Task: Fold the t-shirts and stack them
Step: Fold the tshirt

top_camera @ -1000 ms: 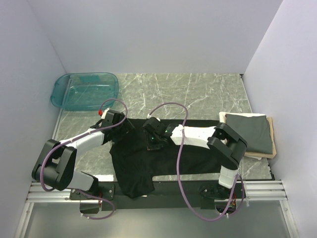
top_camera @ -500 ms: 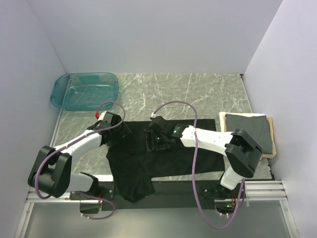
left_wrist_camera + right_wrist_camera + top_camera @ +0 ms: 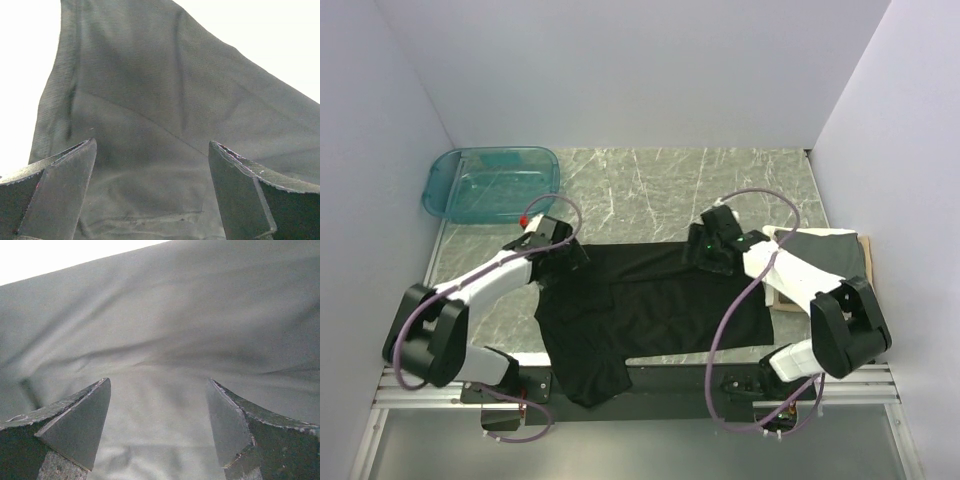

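Cloth is spread out on the counter (image 3: 650, 190). The black t-shirt (image 3: 650, 300) is laid with its long side running left to right. One part of it, at the near left, is hung over the near edge of the counter.

The left tool (image 3: 563, 253) is held over the far left corner of the black t-shirt. The right tool (image 3: 703, 256) is held over its far edge, toward the right end. Both tools are opened wide and nothing is held in either one. Only dark cloth is seen under the fingers in the two wrist views. It cannot be told if the fingers are touching the cloth.

The dark grey t-shirt (image 3: 835, 262) is folded and laid on the tan board (image 3: 866, 243), just to the right of the black t-shirt. The teal tub (image 3: 440, 180) is set close by, just past the black t-shirt's far left corner.

The far edge of the black t-shirt is lined up across both tools, one tool near each end. So that edge could likely be gripped at both ends and brought toward the near edge. The right arm is nearer to the dark grey t-shirt for the stacking.
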{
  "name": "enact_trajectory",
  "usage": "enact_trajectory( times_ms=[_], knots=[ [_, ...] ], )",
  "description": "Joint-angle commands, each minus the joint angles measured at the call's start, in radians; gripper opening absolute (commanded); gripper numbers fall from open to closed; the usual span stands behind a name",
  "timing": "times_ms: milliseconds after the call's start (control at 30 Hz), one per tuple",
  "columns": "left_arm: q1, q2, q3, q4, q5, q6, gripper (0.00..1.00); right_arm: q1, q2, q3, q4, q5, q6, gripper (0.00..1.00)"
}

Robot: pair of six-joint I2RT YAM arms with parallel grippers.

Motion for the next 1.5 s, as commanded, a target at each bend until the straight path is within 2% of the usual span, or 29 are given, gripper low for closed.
enact_trajectory(
  times_ms=[0,233,733,1267,1467],
  knots=[
    [-0.022,0.076,0.065,0.011,-0.024,0.032,0.99,-0.09,0.032,-0.012,0.014,0.007,-0.071,0.83],
    [-0.023,0.216,0.136,0.036,-0.018,0.055,0.99,-0.218,0.191,0.053,0.018,-0.014,-0.115,0.81],
    [-0.002,0.497,0.361,0.018,-0.044,0.107,0.99,-0.336,0.412,0.257,-0.015,-0.057,-0.161,0.79],
    [0.075,0.831,0.812,-0.062,-0.024,0.198,0.99,-0.422,0.664,0.66,-0.138,-0.087,-0.218,0.79],
    [0.075,0.891,0.969,-0.1,0.011,0.215,0.99,-0.431,0.714,0.79,-0.172,-0.085,-0.221,0.79]
  ],
)
